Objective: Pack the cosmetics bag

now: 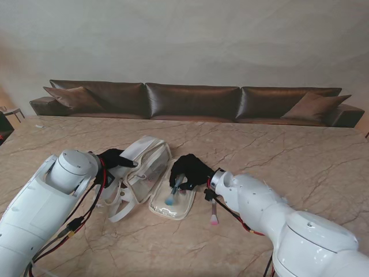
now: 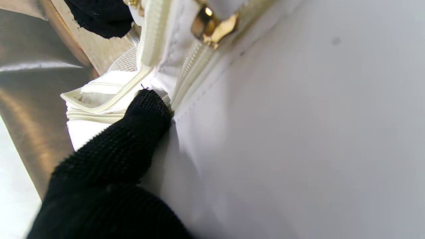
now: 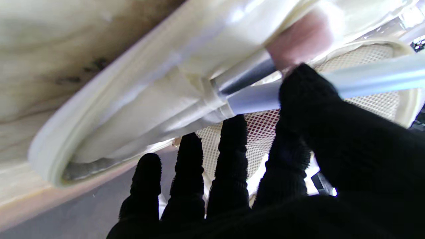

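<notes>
The cream zip-around cosmetics bag (image 1: pixel 154 176) lies open on the marble table (image 1: pixel 288 161). The black-gloved left hand (image 1: pixel 113 158) holds its white main body, seemingly steadying it, grip unclear. The right hand (image 1: pixel 190 171) holds a blue-tipped makeup brush (image 1: pixel 173 192) over the bag's clear plastic nearer half; a pink-tipped brush (image 1: pixel 213 214) lies outside, beside it.

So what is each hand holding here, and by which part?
The right hand grips a blue-tipped brush by its handle, over the open bag. The left hand holds the bag's upright main body.
</notes>
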Controlling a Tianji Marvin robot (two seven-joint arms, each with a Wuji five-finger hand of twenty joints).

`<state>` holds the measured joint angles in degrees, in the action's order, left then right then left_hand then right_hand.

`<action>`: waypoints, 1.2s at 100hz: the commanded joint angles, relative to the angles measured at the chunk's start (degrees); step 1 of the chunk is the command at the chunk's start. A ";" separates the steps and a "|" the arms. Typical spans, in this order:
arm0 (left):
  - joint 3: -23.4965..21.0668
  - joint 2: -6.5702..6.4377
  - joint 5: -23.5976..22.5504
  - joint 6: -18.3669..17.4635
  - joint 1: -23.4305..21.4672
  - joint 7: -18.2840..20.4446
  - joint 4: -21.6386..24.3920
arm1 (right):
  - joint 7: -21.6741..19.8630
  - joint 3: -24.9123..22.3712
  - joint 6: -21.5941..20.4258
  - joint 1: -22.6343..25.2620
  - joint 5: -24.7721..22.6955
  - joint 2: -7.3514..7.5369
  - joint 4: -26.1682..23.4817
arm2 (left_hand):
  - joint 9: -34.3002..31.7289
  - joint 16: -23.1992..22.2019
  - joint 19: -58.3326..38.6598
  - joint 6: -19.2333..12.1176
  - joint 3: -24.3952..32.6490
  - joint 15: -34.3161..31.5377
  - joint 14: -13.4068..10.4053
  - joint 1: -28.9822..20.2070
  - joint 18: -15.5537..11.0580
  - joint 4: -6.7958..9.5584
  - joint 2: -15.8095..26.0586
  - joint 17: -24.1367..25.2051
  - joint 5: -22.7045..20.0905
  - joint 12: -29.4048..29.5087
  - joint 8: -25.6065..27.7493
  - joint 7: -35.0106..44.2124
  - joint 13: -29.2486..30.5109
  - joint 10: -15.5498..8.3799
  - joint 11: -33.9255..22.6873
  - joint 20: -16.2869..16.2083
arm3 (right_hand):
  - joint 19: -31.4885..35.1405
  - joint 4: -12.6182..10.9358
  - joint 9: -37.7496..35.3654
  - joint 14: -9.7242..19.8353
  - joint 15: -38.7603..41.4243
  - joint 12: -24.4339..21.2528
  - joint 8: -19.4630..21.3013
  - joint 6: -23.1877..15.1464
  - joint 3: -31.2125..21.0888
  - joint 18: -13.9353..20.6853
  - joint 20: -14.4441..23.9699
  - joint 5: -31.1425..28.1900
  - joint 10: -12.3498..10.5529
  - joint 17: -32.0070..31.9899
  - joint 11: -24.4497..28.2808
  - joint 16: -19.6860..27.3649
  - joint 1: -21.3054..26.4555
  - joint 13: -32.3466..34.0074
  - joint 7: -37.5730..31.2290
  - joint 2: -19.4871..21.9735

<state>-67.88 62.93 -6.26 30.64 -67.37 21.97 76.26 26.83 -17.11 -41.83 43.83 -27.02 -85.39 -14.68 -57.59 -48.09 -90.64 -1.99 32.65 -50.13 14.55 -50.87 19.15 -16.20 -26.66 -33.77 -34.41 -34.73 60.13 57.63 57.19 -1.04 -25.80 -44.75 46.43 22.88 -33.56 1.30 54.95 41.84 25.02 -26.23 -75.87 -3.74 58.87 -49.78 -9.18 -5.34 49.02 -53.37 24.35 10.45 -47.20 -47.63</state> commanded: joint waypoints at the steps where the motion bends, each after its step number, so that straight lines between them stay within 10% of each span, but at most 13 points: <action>1: -0.16 0.11 -0.13 -0.33 -0.17 0.37 0.37 | -0.19 0.19 0.47 -0.13 -0.85 -0.42 -0.19 | -0.09 -0.09 -0.44 -9.05 3.12 -0.67 0.35 -5.43 1.58 1.74 7.07 0.08 -3.54 -0.77 2.81 5.55 0.55 -0.40 -0.82 -1.47 | 1.70 -2.55 -1.31 1.31 0.96 0.70 -1.02 -1.83 -0.54 -0.31 -1.35 -6.65 -0.82 0.27 1.18 -0.69 1.37 1.16 -10.61 0.91; 26: -0.03 -0.11 -1.08 -1.00 0.07 0.82 0.31 | 4.17 3.64 3.65 -1.33 -3.62 -0.26 -0.20 | -0.05 -0.08 -0.35 -9.10 3.21 -0.63 0.29 -5.39 1.55 1.74 7.11 0.25 -3.52 -0.81 2.86 5.57 0.45 -0.45 -0.80 -1.53 | 2.38 -2.06 -2.00 1.09 1.07 0.78 -2.26 -5.56 0.56 -0.36 -2.76 -7.63 -0.84 0.33 1.14 -0.75 1.66 1.62 -10.36 -1.34; 76: 0.39 0.19 -0.64 -0.93 -0.18 0.03 0.19 | 5.47 4.80 10.69 -1.47 -3.92 -0.88 -0.25 | -0.04 -0.10 -0.27 -9.02 3.22 -0.58 0.54 -5.40 1.66 1.74 7.12 0.34 -3.47 -0.87 2.83 5.53 0.31 -0.35 -0.79 -1.67 | 6.50 -2.02 -2.44 -0.97 1.07 1.49 -5.51 0.56 -0.12 -0.89 -4.39 -6.34 1.05 0.79 1.19 -1.29 1.97 2.52 -11.35 -1.79; 120: 0.61 0.22 -0.41 -0.84 -0.39 -0.05 0.47 | 7.50 6.51 16.40 -1.67 -4.99 -0.95 -0.26 | 0.04 -0.09 -0.11 -8.96 3.14 -0.53 0.60 -5.46 1.77 1.76 7.17 0.51 -3.47 -0.91 2.83 5.57 0.22 -0.37 -0.78 -1.73 | 9.02 -1.83 -3.02 -2.09 1.16 1.99 -6.21 -4.49 1.89 -1.22 -6.06 -6.09 2.01 0.87 1.46 -2.07 0.98 3.11 -11.42 -1.03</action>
<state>-67.16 62.89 -6.69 29.76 -67.48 21.69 76.22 34.03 -10.51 -25.43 42.20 -31.75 -86.25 -14.85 -57.59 -48.09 -90.50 -1.99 32.65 -50.13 14.59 -50.87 19.20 -16.20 -26.63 -33.47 -34.14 -34.82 60.78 57.62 57.08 -1.04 -25.80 -45.36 54.82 22.70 -35.43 1.20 55.71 43.47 18.33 -28.52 -74.70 -4.61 53.47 -51.82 -7.61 -4.10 49.09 -54.73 24.71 13.32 -49.24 -51.09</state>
